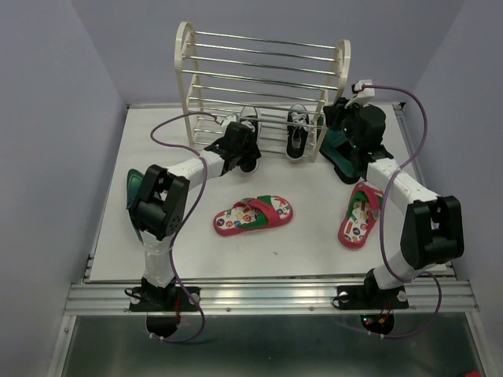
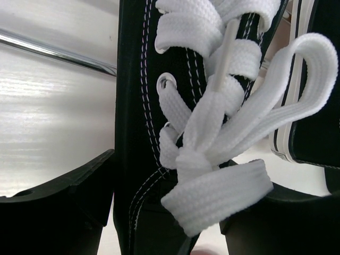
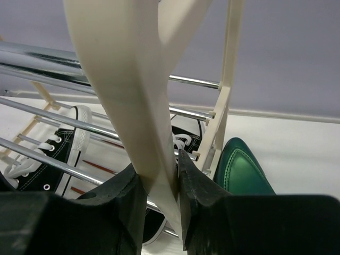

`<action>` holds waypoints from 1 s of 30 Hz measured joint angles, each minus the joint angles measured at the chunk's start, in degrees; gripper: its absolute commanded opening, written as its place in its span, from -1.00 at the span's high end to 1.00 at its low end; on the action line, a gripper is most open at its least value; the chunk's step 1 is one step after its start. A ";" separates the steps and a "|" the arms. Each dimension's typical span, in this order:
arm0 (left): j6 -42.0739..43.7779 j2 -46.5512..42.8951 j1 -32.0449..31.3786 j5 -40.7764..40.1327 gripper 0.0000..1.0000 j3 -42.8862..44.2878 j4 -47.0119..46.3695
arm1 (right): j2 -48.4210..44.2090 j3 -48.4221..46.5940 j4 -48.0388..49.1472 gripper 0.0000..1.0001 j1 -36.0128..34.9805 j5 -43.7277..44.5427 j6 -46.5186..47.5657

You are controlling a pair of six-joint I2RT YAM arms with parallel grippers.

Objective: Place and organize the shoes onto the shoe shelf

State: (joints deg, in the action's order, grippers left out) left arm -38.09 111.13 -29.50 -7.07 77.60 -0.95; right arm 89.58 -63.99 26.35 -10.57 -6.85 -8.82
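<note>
The cream shoe shelf [image 1: 185, 63] stands at the back of the table. My left gripper [image 1: 240, 149] is shut on a black sneaker [image 1: 248, 118] that rests on the bottom rods. In the left wrist view its canvas side [image 2: 135, 106] and white laces fill the space between the jaws [image 2: 175, 212]. The second black sneaker [image 1: 297, 133] sits on the same tier. My right gripper [image 1: 343, 126] is shut on the shelf's right side panel [image 3: 122, 79], with the jaws [image 3: 159, 175] pinching the panel. Two red-strapped flip-flops [image 1: 253, 214] [image 1: 359, 218] lie on the table.
One green dress shoe [image 1: 342, 161] lies just right of the shelf under my right arm, and it also shows in the right wrist view [image 3: 241, 170]. The other green shoe [image 1: 135, 184] lies at the table's left edge behind my left arm.
</note>
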 measured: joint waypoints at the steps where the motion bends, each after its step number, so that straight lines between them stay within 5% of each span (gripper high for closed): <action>1: 0.46 0.33 -0.02 0.13 1.00 0.00 -0.61 | 0.00 0.04 0.07 0.99 0.00 0.09 -0.09; 19: 5.86 1.97 -0.17 0.68 1.00 -4.31 -11.69 | -0.94 1.22 0.48 0.98 -0.02 2.14 -1.70; 30: 3.63 1.97 -0.42 1.25 0.62 -4.31 -11.65 | -1.18 1.49 0.26 0.94 -0.96 3.61 -1.66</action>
State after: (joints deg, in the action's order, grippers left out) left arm -34.46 113.10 -29.91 -5.82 73.30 -12.60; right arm 88.40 -62.50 26.61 -11.53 -3.25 -10.48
